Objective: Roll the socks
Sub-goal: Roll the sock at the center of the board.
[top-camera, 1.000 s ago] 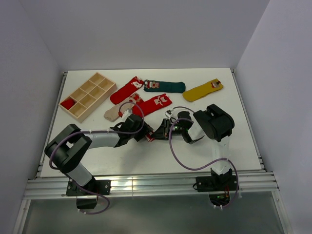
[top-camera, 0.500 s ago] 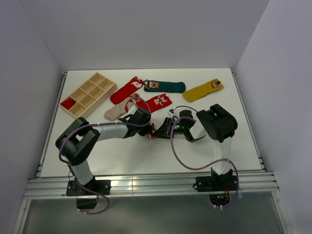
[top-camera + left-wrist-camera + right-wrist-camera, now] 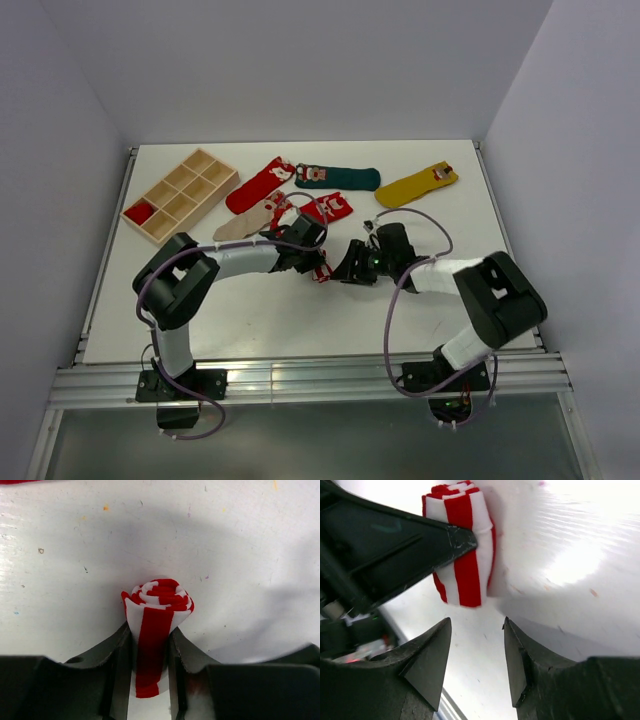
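Observation:
The rolled red-and-white striped sock [image 3: 157,597] stands on the white table with my left gripper [image 3: 150,647] shut on its lower part. In the top view this roll [image 3: 322,271] sits mid-table between my left gripper [image 3: 313,258] and right gripper [image 3: 346,271]. My right gripper [image 3: 476,627] is open and empty, a little short of the roll [image 3: 465,545]. Flat socks lie behind: red [image 3: 258,186], dark green [image 3: 338,178], mustard yellow [image 3: 416,186], beige [image 3: 238,227] and a second red one [image 3: 327,208].
A wooden compartment tray [image 3: 180,196] sits at the back left, with something red in its near-left compartment [image 3: 140,211]. White walls close in the table on three sides. The left arm's cable loops over the beige and red socks.
My left gripper has closed on the striped roll and shifted right. My right gripper has opened and let go of the roll, and its arm has swung out to the right.

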